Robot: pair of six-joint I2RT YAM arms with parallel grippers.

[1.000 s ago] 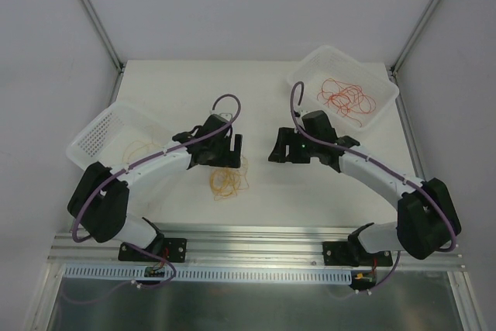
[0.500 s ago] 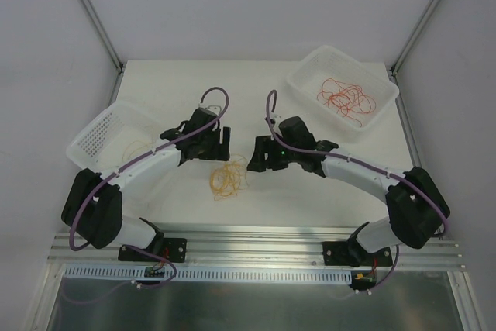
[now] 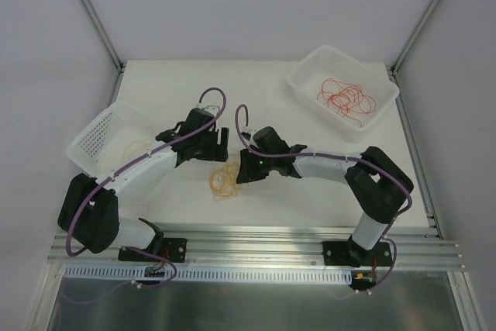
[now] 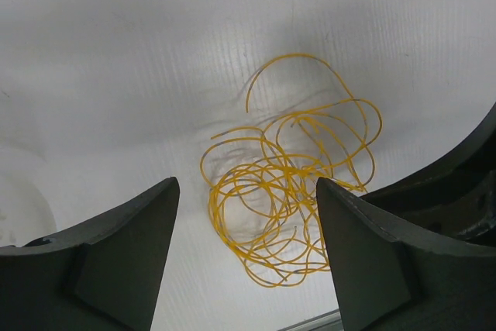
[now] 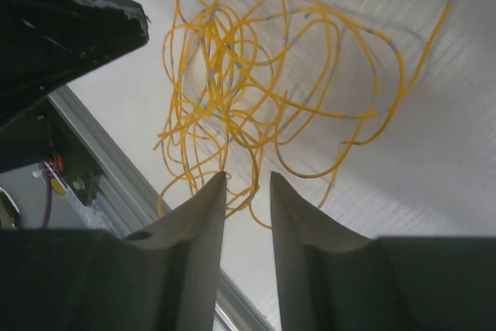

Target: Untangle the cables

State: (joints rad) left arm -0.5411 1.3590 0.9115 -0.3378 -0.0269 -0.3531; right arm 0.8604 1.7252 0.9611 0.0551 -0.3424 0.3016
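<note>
Cables in a yellow-orange tangle (image 3: 226,180) lie on the white table (image 3: 310,199), near the middle and a little toward its near edge, a loose knot of thin overlapping loops. The right gripper (image 3: 242,170) is down at the right side of the heap. Its fingers (image 5: 203,215) are drawn close with only a narrow slit between them, and a strand or two dips toward that slit; whether anything is pinched I cannot tell. Just beyond the heap hangs the left gripper (image 3: 219,139), its fingers (image 4: 147,222) spread wide with nothing between them. A white basket (image 3: 97,133) sits at the left edge with a few faint yellow strands inside. In the far right corner a second white basket (image 3: 308,62) holds the red-orange cables (image 3: 346,97), loosely heaped.
</note>
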